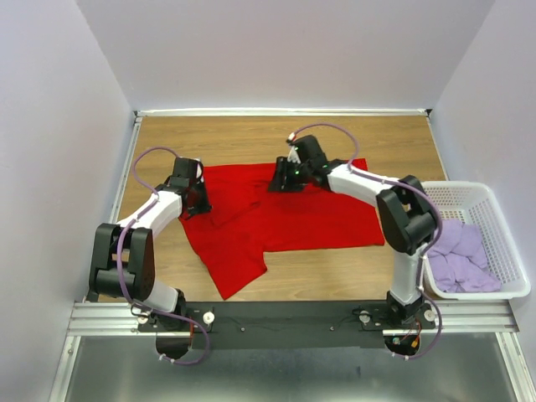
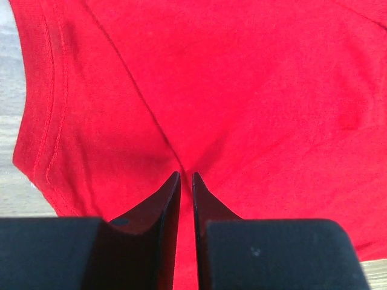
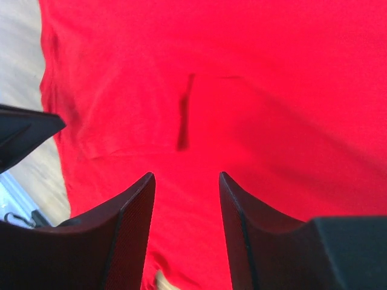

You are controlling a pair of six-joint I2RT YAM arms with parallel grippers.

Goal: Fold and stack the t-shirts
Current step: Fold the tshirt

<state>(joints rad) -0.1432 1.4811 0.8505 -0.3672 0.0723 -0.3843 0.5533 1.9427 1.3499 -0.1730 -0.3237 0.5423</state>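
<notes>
Red shirt [image 1: 310, 218] is lying limp and light, wanting hem grips; left gripper [image 2: 186, 175] is pinching a fold, right gripper [image 3: 187, 175] is standing part-open, empty.

Top camera overhead; wrist cameras close; all share red t-shirt [image 1: 285, 218].

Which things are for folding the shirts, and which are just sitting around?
For the job:
red t-shirt, spread out
lilac t-shirts, in a heap
left gripper, pinching the red cloth
right gripper, open over the red cloth

Just there:
white basket, holding the lilac heap
wooden table
</notes>
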